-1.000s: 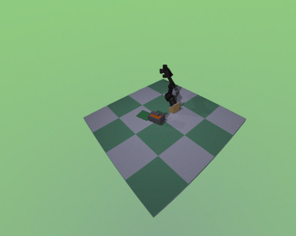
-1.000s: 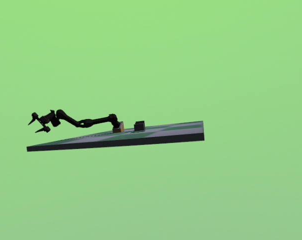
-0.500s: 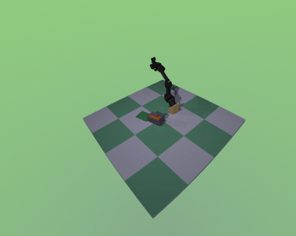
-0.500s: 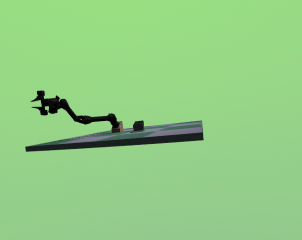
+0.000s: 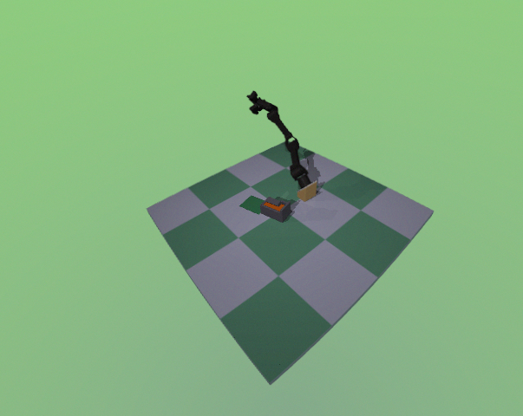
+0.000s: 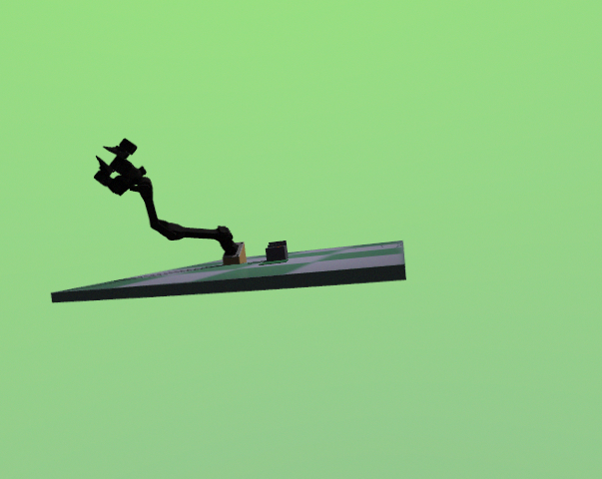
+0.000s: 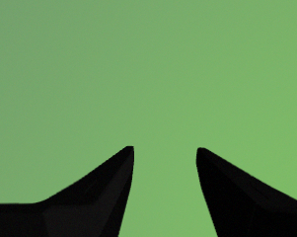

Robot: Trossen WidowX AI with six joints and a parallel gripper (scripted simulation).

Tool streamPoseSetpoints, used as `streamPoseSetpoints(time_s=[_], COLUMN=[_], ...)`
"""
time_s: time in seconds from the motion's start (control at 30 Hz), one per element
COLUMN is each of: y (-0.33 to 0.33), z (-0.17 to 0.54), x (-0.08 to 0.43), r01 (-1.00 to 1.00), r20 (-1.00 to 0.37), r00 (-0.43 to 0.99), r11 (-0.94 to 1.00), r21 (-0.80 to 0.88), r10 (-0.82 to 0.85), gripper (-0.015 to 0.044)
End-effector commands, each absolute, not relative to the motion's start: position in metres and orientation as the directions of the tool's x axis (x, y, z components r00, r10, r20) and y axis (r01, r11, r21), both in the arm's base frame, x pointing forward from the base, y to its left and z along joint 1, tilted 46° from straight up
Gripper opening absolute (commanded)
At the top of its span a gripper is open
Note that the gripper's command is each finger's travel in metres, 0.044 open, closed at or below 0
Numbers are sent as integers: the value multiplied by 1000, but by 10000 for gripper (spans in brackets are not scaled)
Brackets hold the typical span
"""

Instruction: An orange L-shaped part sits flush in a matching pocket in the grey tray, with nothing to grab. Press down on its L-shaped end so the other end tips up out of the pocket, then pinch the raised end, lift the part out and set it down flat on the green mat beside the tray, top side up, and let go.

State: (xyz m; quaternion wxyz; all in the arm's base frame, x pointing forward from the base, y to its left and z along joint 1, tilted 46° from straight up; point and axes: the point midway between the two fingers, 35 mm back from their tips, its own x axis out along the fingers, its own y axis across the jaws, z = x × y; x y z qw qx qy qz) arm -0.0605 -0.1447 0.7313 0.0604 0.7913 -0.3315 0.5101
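Observation:
The orange part lies in the pocket of the grey tray in the top view; it looks level with the tray's top, though it is small there. The green mat lies flat beside the tray, with nothing seen on it. My gripper is partly open and empty. It is high up and far from the tray, pointing away from it. The wrist view shows only the two fingertips with green background between them.
The arm stands on a tan base block, close to the tray. The checkered floor lies under the tray, mat and base, and its edges show in the top and exterior views.

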Motion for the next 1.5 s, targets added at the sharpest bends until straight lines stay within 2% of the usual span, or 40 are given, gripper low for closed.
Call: streamPoseSetpoints(time_s=[0.0,0.23,0.37,0.47,0.67,0.93,1.1,1.23,1.47], y=[-98,-25,4,37,79,146,178,199,219], z=[737,721,709,688,651,557,486,422,300], x=[-2,88,125,168,223,304,342,362,375], r01=[-651,-680,-661,-614,-524,-266,-77,77,298], r20=[854,804,779,711,599,283,52,-145,-491], r00=[378,565,615,702,799,945,980,971,864], r11=[-759,-656,-618,-545,-434,-119,124,321,671], r21=[-29,329,426,571,733,957,989,944,679], r10=[-357,-183,-121,-44,48,164,194,193,113], gripper=[180,180,180,180,180,180,180,180,180])
